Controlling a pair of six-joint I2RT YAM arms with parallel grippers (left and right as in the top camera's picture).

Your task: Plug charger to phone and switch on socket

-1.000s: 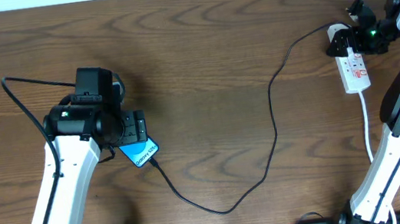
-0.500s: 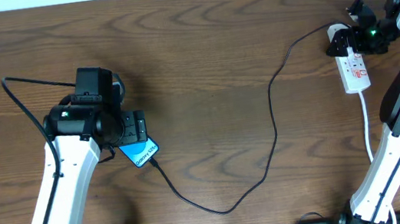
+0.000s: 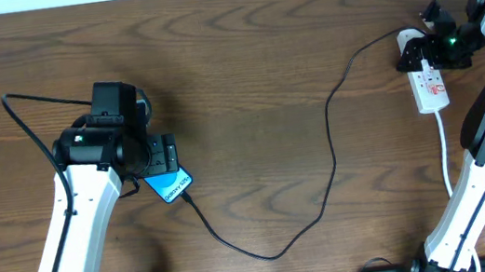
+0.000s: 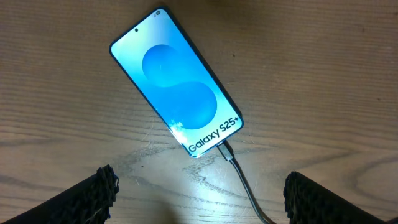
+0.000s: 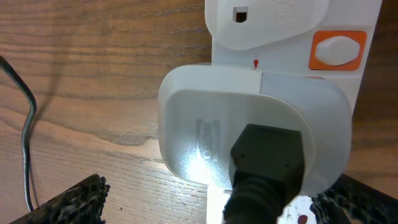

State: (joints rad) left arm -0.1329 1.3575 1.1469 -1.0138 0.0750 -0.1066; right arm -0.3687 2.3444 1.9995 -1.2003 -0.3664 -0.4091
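The phone [image 3: 172, 185] lies flat on the wooden table, blue screen up with "Galaxy S25+" text; it also shows in the left wrist view [image 4: 176, 84]. The charger [image 3: 330, 134], a thin black cable, runs from the phone's lower end [image 4: 229, 155], where its tip sits in the port, across to the socket. My left gripper [image 4: 199, 193] is open high above the phone, holding nothing. The socket [image 3: 430, 85] is a white power strip at the far right, with a white adapter [image 5: 249, 134] plugged in and an orange switch [image 5: 336, 50]. My right gripper [image 3: 420, 54] is open around the adapter end.
The socket's white cord [image 3: 445, 151] runs down toward the right arm's base. The black cable loops across the table's middle [image 3: 276, 249]. Another black cable [image 3: 25, 127] trails left of the left arm.
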